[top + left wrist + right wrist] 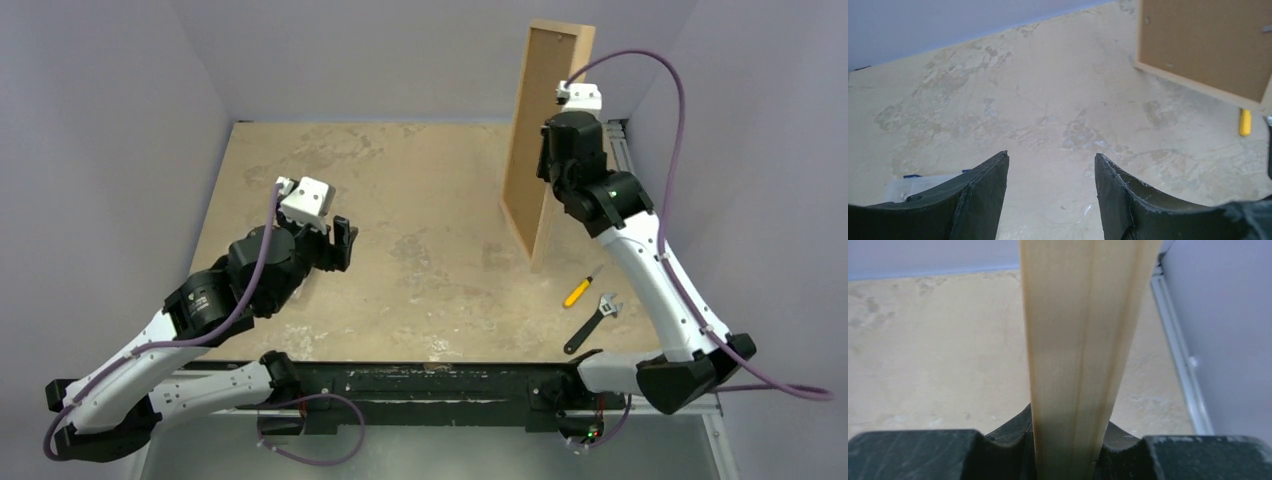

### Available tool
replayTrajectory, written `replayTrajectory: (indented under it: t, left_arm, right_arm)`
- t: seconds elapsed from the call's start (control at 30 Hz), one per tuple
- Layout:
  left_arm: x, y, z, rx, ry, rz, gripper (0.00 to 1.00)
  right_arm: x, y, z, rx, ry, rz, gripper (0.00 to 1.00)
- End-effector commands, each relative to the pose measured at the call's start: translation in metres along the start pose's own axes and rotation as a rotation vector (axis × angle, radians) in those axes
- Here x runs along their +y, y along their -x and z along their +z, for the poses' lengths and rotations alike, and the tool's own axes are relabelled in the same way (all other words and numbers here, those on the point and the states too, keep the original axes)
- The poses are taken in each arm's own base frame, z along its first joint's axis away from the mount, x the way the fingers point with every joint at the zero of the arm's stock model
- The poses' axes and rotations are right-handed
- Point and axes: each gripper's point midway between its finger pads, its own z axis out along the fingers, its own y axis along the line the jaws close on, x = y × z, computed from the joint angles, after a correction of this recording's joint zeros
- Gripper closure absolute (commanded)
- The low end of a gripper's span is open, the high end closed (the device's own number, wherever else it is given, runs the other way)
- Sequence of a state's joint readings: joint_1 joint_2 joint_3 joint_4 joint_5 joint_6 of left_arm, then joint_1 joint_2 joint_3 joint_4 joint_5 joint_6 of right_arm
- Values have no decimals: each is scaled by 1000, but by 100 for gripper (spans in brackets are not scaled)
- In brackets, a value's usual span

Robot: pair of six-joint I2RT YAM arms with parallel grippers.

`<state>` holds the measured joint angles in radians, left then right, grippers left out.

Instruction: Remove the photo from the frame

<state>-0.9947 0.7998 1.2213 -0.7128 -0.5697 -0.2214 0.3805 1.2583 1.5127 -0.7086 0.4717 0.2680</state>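
The light-wood frame (545, 150) stands upright on its edge at the right of the table, its brown backing board (535, 130) facing left. My right gripper (556, 150) is shut on the frame's edge; the right wrist view shows the pale wood rail (1078, 340) squeezed between both fingers (1013, 432). The frame's lower corner and backing show in the left wrist view (1208, 45). The photo is hidden behind the backing. My left gripper (342, 243) is open and empty over the table's left middle, well left of the frame; it also shows in the left wrist view (1052, 160).
A yellow-handled screwdriver (580, 289) and a black adjustable wrench (592, 322) lie on the table near the right arm. A metal rail (1178, 350) runs along the table's right edge by the wall. A white object (918, 186) shows under the left finger.
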Motion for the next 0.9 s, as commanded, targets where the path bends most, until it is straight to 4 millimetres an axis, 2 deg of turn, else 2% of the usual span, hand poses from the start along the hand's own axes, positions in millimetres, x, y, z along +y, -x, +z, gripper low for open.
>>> replayTrajectory:
  t: [0.0, 0.13, 0.2, 0.37, 0.53, 0.63, 0.77, 0.87]
  left_arm:
    - [30, 9, -3, -87, 140, 16, 39]
    - [45, 9, -8, -129, 205, 12, 40]
    - [54, 8, -13, -156, 240, -3, 40]
    - [70, 5, -23, -209, 297, -44, 40]
    - [82, 6, -30, -241, 343, -60, 41]
    - [85, 5, -32, -245, 355, -57, 41]
    - [86, 1, -30, -234, 368, -46, 41]
    - [86, 0, -29, -232, 368, -45, 41]
  right_arm:
    - [-10, 44, -13, -149, -256, -286, 100]
    - [16, 42, -15, -172, -349, -455, 100]
    - [36, 32, -15, -169, -382, -557, 100]
    - [85, -8, -9, -145, -399, -794, 100]
    - [140, -56, 5, -115, -380, -1015, 100]
    - [163, -93, 18, -76, -369, -1125, 100]
    - [175, -141, 39, -9, -356, -1196, 100]
    - [174, -178, 55, 40, -383, -1261, 100]
